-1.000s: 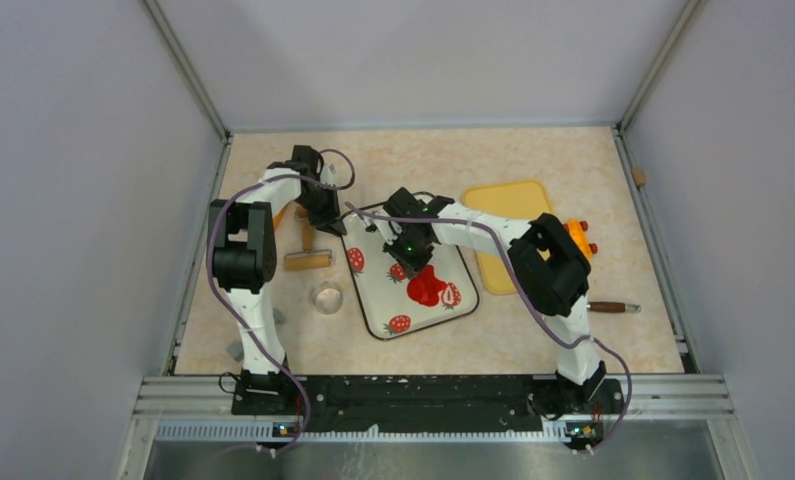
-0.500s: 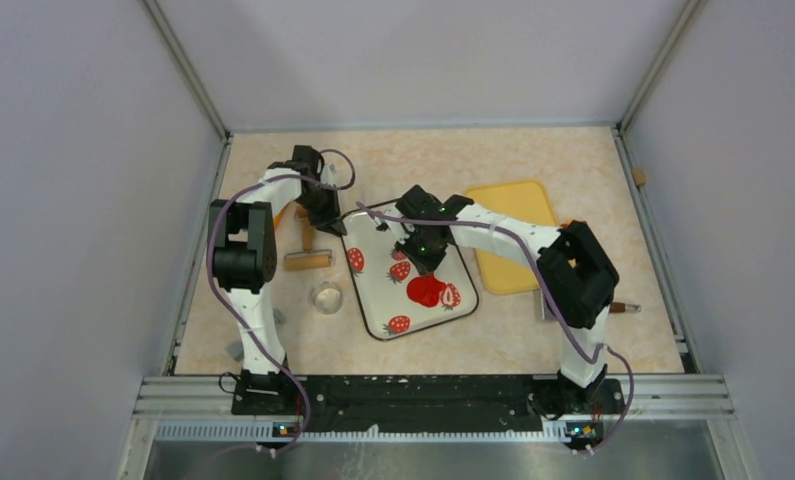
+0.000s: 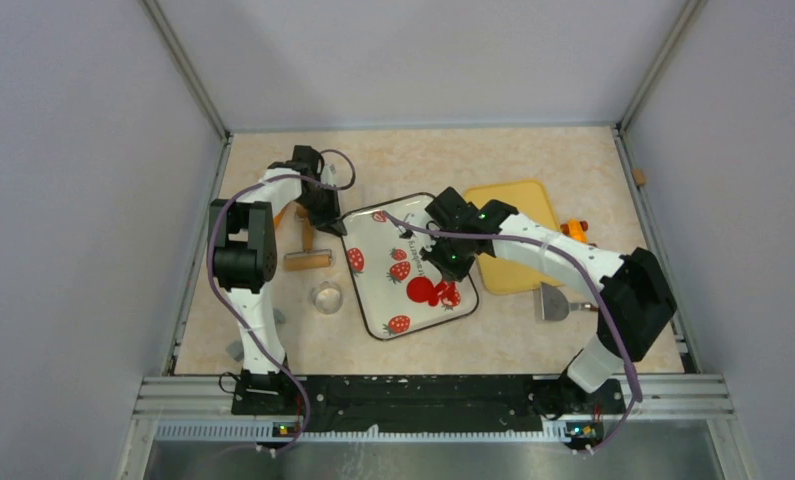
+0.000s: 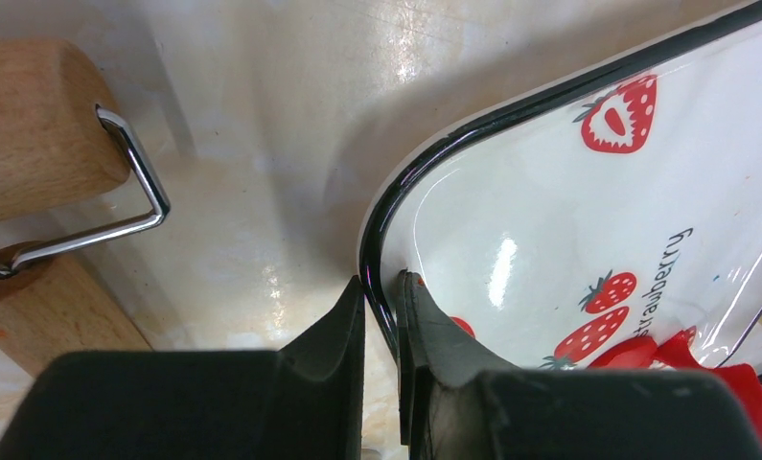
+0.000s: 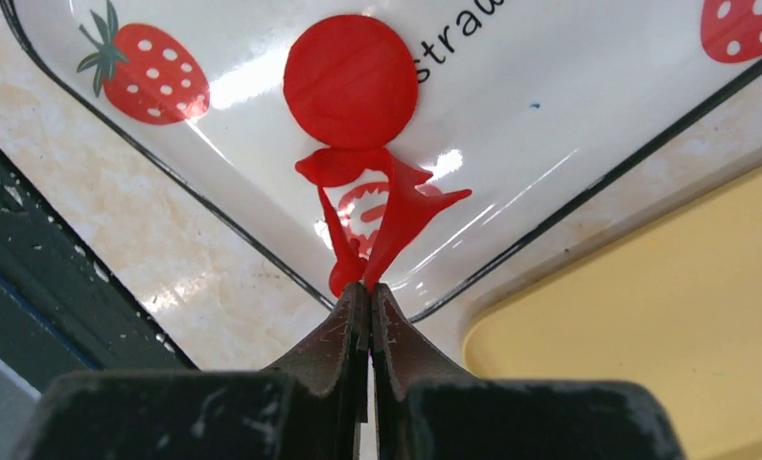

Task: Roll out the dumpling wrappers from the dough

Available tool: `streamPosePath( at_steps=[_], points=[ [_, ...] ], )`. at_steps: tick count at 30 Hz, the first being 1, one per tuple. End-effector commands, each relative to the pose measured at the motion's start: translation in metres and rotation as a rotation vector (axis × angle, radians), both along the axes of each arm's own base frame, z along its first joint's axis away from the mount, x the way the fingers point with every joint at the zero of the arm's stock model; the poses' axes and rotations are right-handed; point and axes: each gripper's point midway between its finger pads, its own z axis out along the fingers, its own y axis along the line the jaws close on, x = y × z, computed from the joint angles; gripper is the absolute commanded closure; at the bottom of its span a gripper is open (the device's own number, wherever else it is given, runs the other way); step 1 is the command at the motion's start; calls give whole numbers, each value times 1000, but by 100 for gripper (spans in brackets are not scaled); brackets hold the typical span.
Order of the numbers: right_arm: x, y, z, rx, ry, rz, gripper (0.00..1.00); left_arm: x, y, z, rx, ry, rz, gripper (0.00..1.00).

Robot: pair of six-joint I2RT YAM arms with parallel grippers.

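Red dough (image 5: 398, 203) pinched, right end effector (image 5: 369, 287)

Strawberry tray (image 4: 511, 192) rim in left pincer (image 4: 381, 287), roller (image 4: 27, 125) beside, possibly dough (image 4: 741, 383)

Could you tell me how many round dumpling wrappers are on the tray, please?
1. The dumpling wrapper lies flat on the tray, touching the ragged dough scrap that the right gripper pinches. The arm covers part of the tray, so another may be hidden.
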Motion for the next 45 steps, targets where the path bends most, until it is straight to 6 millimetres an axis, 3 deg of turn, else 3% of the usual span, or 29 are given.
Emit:
streamPosePath(
  at_steps=[1,6,12,15,20,23,25,28,29,31,37,42,45],
  points=[
    [-9,-10,34,41,-43,49,100,-1,8,-7,50,-4,-34,100],
    [4,-3,80,96,-137,53,100,-1,4,-4,31,-7,-39,100],
    [37,29,152,223,-273,44,100,-1,1,1,12,-17,-48,100],
    [62,45,168,248,-341,34,100,0,-1,7,-5,-30,-51,100],
    [118,67,159,267,-387,-27,100,3,-7,28,-46,-70,-53,87],
    [145,82,122,261,-309,-61,100,5,-10,42,-69,-99,-55,76],
    [154,91,99,249,-242,-59,90,5,-9,47,-74,-111,-55,71],
    [144,105,70,280,-97,-34,45,6,-9,54,-78,-126,-57,67],
    [143,108,67,298,-70,-42,34,6,-9,56,-79,-132,-59,65],
    [144,112,72,353,-39,-55,23,5,-9,60,-82,-141,-60,63],
    [133,115,89,490,106,-40,13,4,-21,88,-199,-198,-105,50],
    [114,115,91,547,213,-6,11,-9,-60,130,-514,-285,-230,44],
    [105,117,90,570,262,3,10,-14,-81,144,-681,-303,-249,40]
  ],
)
